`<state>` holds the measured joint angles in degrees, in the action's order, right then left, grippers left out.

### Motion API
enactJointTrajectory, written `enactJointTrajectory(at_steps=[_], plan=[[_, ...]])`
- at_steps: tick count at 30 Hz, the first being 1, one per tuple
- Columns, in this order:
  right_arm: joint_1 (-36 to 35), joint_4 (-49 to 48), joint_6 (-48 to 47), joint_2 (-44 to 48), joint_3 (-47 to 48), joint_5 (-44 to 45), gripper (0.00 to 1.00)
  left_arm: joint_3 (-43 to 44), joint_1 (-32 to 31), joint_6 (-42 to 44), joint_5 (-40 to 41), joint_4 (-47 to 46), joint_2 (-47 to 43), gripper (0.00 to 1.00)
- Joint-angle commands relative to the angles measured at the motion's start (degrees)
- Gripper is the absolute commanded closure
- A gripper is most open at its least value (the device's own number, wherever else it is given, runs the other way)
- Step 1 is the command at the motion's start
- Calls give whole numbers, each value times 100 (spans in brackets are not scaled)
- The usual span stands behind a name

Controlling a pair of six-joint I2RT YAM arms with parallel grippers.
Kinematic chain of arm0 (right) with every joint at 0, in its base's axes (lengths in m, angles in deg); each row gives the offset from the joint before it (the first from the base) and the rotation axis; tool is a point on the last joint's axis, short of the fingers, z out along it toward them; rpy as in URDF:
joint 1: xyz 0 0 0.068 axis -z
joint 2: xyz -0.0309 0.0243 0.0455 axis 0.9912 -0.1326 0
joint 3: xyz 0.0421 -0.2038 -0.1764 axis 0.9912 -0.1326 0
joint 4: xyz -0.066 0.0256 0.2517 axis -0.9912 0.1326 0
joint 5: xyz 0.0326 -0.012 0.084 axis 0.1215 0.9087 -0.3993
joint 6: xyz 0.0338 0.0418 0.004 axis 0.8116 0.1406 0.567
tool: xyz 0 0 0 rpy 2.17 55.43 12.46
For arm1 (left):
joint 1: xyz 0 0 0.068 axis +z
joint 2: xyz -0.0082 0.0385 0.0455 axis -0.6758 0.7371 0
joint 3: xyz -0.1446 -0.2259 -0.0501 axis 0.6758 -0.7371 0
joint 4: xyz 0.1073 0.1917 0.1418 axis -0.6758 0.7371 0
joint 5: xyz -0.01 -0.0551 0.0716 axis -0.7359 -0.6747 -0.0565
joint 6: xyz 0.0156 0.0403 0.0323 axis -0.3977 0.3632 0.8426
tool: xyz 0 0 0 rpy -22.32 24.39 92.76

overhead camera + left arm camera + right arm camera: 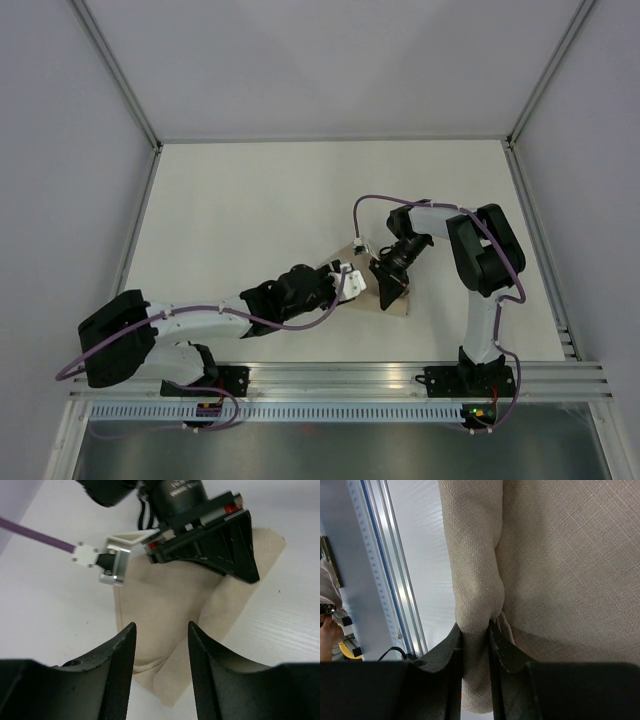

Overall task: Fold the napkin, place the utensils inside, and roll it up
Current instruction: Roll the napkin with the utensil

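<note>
Napkin point(398, 300) — beige cloth, rumpled into folds on the white desk point(250, 200), lying beneath both my wrists. My right jaws — clamped on a raised ridge of that cloth. My left jaws — apart, gripping nothing, poised over the napkin just beside my right ones.

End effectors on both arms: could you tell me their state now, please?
Left end effector: open, holding nothing.
Right end effector: closed on the napkin.
</note>
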<state>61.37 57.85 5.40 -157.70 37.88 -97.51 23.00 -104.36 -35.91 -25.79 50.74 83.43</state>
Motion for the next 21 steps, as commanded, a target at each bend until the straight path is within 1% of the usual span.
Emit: enactJointTrajectory(at_steps=[1, 6, 10, 11, 15, 21], plan=[[-43, -978, -267, -445, -189, 1021, 99, 431, -310, 918, 135, 454, 536, 48], [-34, -978, -249, -453, -189, 1021, 99, 730, -609, 1156, -173, 649, 1179, 46], [-25, -987, -258, -436, -198, 994, 100, 844, -618, 1314, -314, 526, 1487, 43], [-17, -1004, -258, -445, -206, 986, 100, 853, -618, 1350, -340, 465, 1540, 36], [1, -1004, -249, -471, -198, 968, 100, 906, -618, 1482, -454, 341, 1917, 35], [-8, -1013, -241, -480, -180, 968, 99, 915, -610, 1526, -577, 122, 2225, 35]])
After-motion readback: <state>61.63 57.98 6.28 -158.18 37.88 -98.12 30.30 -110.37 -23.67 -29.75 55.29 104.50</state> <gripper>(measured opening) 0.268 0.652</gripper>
